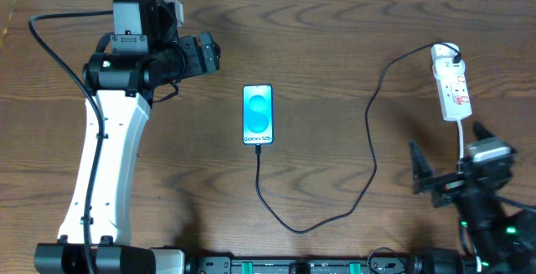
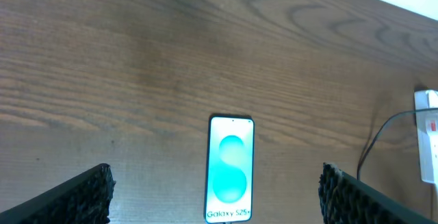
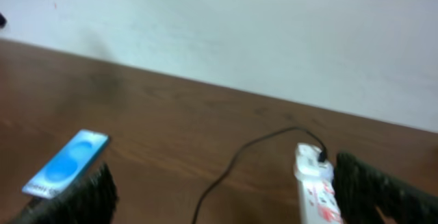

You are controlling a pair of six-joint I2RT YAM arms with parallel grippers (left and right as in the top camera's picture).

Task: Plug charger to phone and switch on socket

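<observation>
The phone [image 1: 258, 114] lies flat mid-table with its blue screen lit. It also shows in the left wrist view [image 2: 230, 169] and the right wrist view [image 3: 66, 163]. The black charger cable [image 1: 368, 152] runs from the phone's near end, loops toward the front edge, then rises to the far end of the white socket [image 1: 450, 83], where its black plug sits. The cable [image 3: 229, 166] and socket [image 3: 315, 186] also show in the right wrist view. My left gripper [image 1: 208, 54] is open and empty, above and left of the phone. My right gripper [image 1: 448, 155] is open and empty, just in front of the socket.
The socket's thick white cord [image 1: 463, 131] runs toward my right arm. The left arm's white body [image 1: 105, 165] lies along the table's left side. The table's far edge meets a pale wall [image 3: 274, 32].
</observation>
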